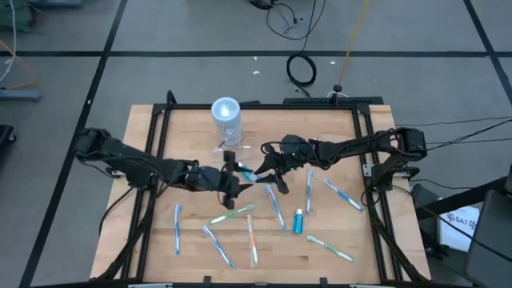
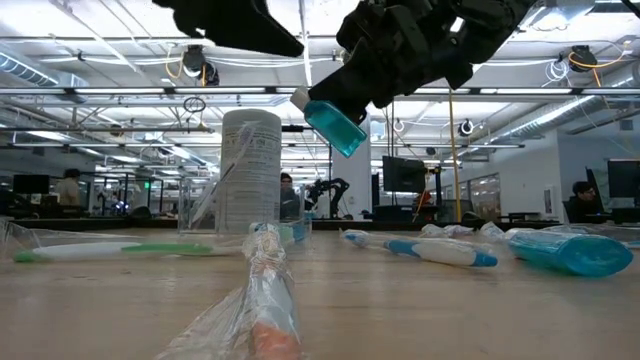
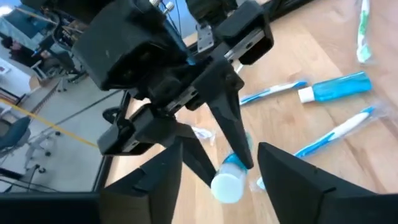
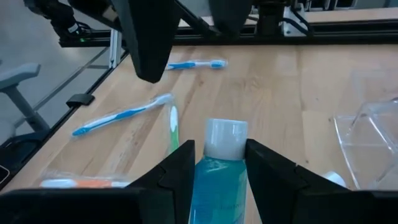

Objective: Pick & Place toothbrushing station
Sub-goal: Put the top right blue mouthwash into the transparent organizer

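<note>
The toothbrushing station stands at the table's far middle: a tall clear cylinder with a pale round top (image 1: 226,118) (image 2: 250,170), and a low clear tray part (image 1: 223,147) (image 4: 367,134) on its near side. No gripper touches it. My right gripper (image 1: 258,172) (image 4: 222,180) is shut on a small teal tube (image 2: 336,125), held in the air near the station's near side. My left gripper (image 1: 232,181) (image 3: 217,193) is open just left of it. Its fingers stand on either side of the tube's white cap (image 3: 227,185) without touching it. My right gripper pinches the teal tube's body just behind the white cap (image 4: 214,171) between its two fingers. The fingers lie across the tube and come from the table's right. The tube is lifted clear of the table and tilted, its cap end (image 2: 301,98) pointing toward my left gripper.
Several wrapped toothbrushes lie across the table's near half (image 1: 232,214) (image 1: 342,194) (image 1: 177,226) (image 2: 425,248). A second teal tube (image 1: 298,222) (image 2: 568,252) lies at the near right. A black frame rail (image 1: 264,105) runs round the table top.
</note>
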Available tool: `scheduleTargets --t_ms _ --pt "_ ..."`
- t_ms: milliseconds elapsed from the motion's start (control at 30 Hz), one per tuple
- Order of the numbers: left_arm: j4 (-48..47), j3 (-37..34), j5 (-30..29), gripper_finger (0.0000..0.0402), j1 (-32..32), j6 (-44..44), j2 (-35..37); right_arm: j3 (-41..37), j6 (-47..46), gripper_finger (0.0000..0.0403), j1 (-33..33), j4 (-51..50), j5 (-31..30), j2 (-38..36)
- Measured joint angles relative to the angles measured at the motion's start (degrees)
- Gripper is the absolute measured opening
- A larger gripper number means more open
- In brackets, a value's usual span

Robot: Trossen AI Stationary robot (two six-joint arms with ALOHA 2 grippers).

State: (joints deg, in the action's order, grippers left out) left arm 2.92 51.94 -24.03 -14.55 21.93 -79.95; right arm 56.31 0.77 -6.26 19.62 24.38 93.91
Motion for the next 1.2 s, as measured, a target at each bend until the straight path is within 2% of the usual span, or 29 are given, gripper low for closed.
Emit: scheduleTargets --t_ms 167,233,367,533,800,933,1200 --pt "-1.5 1.1 2.5 0.0252 0.0 5.1 -1.6 0.0 0.2 0.0125 -0.2 -0.8 0.1 0.0" --pt "-1.5 1.1 2.9 0.0256 0.3 6.7 -2.6 0.0 0.2 0.0125 -0.1 -0.6 2.0 0.0" --pt "-1.5 1.0 3.1 0.0257 1.6 7.4 -4.8 0.0 0.0 0.0125 -0.1 0.3 4.4 0.0" --pt "-0.9 1.0 3.8 0.0257 2.2 9.4 -6.3 0.0 -0.2 0.0125 -0.1 0.6 4.5 0.0" --pt "-1.1 1.0 10.2 0.0257 3.4 10.7 -6.7 0.0 -0.2 0.0125 -0.1 1.3 6.4 0.1" --pt "-0.8 1.0 11.6 0.0236 3.9 13.7 -6.7 0.0 -0.1 0.0125 -0.1 1.5 7.4 0.1" --pt "1.1 1.0 14.1 0.0153 6.1 18.0 -6.7 0.0 -0.1 0.0125 -0.2 1.6 7.4 0.1"
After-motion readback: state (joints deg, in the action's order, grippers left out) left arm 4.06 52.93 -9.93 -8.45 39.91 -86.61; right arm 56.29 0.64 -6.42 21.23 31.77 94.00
